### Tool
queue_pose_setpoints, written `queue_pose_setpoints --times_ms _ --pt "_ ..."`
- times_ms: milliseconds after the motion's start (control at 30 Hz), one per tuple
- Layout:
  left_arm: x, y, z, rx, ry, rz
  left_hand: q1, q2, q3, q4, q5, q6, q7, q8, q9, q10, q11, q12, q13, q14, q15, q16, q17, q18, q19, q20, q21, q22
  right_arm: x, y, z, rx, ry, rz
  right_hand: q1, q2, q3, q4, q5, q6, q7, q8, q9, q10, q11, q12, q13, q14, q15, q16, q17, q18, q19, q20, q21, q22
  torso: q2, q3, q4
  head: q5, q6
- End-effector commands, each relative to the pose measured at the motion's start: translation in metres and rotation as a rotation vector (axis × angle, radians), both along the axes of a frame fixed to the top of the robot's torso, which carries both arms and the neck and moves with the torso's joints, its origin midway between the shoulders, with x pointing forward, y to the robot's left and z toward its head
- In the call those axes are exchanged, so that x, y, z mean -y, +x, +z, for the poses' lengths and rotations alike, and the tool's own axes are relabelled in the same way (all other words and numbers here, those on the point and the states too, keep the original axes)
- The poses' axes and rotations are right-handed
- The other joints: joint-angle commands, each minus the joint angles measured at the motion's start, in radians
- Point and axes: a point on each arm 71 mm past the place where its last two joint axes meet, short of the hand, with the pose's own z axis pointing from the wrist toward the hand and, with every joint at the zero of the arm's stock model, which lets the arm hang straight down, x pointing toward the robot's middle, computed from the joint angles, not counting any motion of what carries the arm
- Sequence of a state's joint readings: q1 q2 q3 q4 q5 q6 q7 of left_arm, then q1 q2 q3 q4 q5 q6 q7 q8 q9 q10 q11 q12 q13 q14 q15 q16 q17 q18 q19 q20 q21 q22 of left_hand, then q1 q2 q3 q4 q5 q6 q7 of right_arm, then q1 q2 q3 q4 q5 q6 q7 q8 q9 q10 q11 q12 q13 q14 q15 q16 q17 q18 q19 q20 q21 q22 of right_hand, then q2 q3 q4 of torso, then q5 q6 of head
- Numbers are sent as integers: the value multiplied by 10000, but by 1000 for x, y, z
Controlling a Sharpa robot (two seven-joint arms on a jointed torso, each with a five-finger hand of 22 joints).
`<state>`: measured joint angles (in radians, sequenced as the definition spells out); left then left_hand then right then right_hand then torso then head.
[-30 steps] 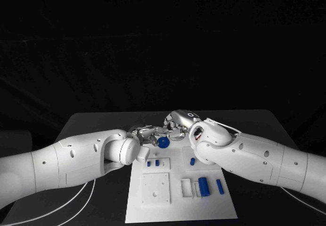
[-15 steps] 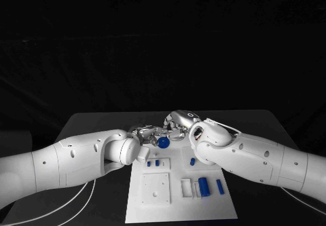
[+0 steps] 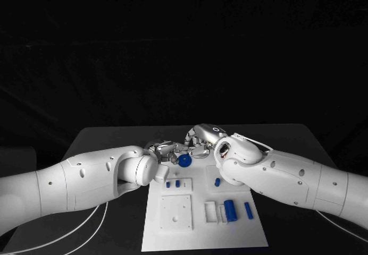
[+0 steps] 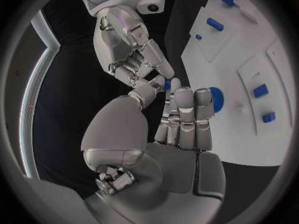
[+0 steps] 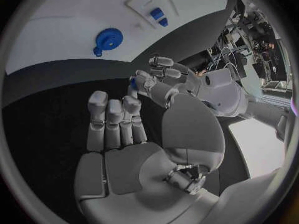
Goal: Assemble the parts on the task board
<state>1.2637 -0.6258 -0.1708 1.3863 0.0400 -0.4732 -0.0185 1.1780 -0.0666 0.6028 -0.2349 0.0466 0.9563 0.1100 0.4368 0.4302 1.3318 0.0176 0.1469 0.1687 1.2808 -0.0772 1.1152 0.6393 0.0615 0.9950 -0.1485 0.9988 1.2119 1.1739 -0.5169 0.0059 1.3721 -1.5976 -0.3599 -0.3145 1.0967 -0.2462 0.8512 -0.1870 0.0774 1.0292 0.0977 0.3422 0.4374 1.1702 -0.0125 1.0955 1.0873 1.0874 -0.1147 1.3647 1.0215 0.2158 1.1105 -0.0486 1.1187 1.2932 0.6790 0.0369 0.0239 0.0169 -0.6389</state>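
Several blue parts (image 3: 229,210) are seen lying loose on the task board (image 3: 204,239), so assembly is judged barely begun. A small blue piece (image 5: 133,82) is pinched jointly by the left hand (image 3: 159,149) and right hand (image 3: 198,139) above the board's far end, beside the round blue part (image 3: 184,160).

We see the task board (image 3: 206,236) lying in the middle of the bench (image 3: 100,139), reaching from its near edge toward the centre. Our left hand (image 3: 162,149) and right hand (image 3: 201,142) meet above the board's far end, close together. Just before them on the board sits a round part (image 3: 185,160). Nearer us, two small parts (image 3: 173,184) lie side by side left of centre, one part (image 3: 217,182) right of them, and two long parts (image 3: 237,210) at the near right.
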Motion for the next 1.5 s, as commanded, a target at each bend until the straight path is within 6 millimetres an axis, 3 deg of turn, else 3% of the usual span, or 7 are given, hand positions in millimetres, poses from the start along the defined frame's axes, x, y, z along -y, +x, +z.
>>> queue_pose_setpoints --times_ms 33,367,500,567,667,1000,1500 --pt "1 1 3 222 -77 7 51 59 47 6 29 77 17 41 -1 186 101 63 24 -35 -75 -41 14 648 47 -136 -36 12 1 1 0 -15 203 -18 31 -154 -42 59 -59 -355 82 -190 -62 -196 67 -143 -67 -104 62 -172 -84 460 -146 24 -120 -42 1 -1 -1 5 -10" --pt "-1 1 3 269 -48 -71 48 51 100 -23 30 132 -2 55 -8 238 86 54 30 -33 -90 -45 28 639 47 -157 -35 16 9 2 3 366 667 -240 307 -441 -221 48 -17 -1182 408 -595 -237 -599 385 -364 -223 -411 373 -440 -242 460 -520 246 -432 -122 1 -1 0 6 -12" --pt "-3 1 3 319 -47 -152 48 49 102 -26 30 134 -3 56 -8 241 85 54 31 -33 -90 -46 29 639 47 -158 -35 17 18 3 5 569 938 -398 315 -443 -223 47 -13 -1194 413 -600 -239 -606 389 -365 -225 -416 378 -440 -243 460 -525 251 -437 -123 0 0 7 21 -7" --pt "-6 1 3 346 -62 -195 67 42 121 -61 30 144 -7 56 -12 245 82 45 30 -37 -94 -51 31 638 42 -166 -37 18 25 5 6 680 1091 -528 392 -480 -163 30 496 -1318 467 -657 -264 -668 441 -389 -252 -465 425 -462 -257 460 -576 285 -479 -133 0 -2 5 30 -4" --pt "-10 2 3 364 -96 -250 72 55 136 -81 30 158 -9 58 -16 256 80 40 32 -40 -96 -54 35 634 39 -171 -38 19 35 8 9 805 1221 -712 464 -474 -125 28 717 -1313 481 -641 -260 -674 456 -372 -273 -472 446 -455 -266 460 -577 315 -489 -132 0 -2 -2 28 -4" --pt "-25 5 3 487 -15 -1001 70 133 171 -183 32 189 -12 55 -33 292 73 17 36 -43 -104 -62 52 617 35 -191 -40 24 80 19 17 831 1525 -1544 533 -488 -60 30 916 -1298 482 -617 -255 -687 457 -359 -308 -489 452 -456 -284 460 -591 350 -507 -131 -2 3 -20 70 3" --pt "-45 21 30 4786 5863 -4940 24 278 202 -484 36 223 -12 32 -71 342 68 -51 44 -32 -108 -45 110 572 28 -236 -29 47 119 22 23 729 1689 -2125 518 -491 -65 38 937 -1300 487 -611 -255 -705 463 -360 -326 -512 458 -464 -294 460 -617 372 -520 -127 3 35 -18 215 -81"
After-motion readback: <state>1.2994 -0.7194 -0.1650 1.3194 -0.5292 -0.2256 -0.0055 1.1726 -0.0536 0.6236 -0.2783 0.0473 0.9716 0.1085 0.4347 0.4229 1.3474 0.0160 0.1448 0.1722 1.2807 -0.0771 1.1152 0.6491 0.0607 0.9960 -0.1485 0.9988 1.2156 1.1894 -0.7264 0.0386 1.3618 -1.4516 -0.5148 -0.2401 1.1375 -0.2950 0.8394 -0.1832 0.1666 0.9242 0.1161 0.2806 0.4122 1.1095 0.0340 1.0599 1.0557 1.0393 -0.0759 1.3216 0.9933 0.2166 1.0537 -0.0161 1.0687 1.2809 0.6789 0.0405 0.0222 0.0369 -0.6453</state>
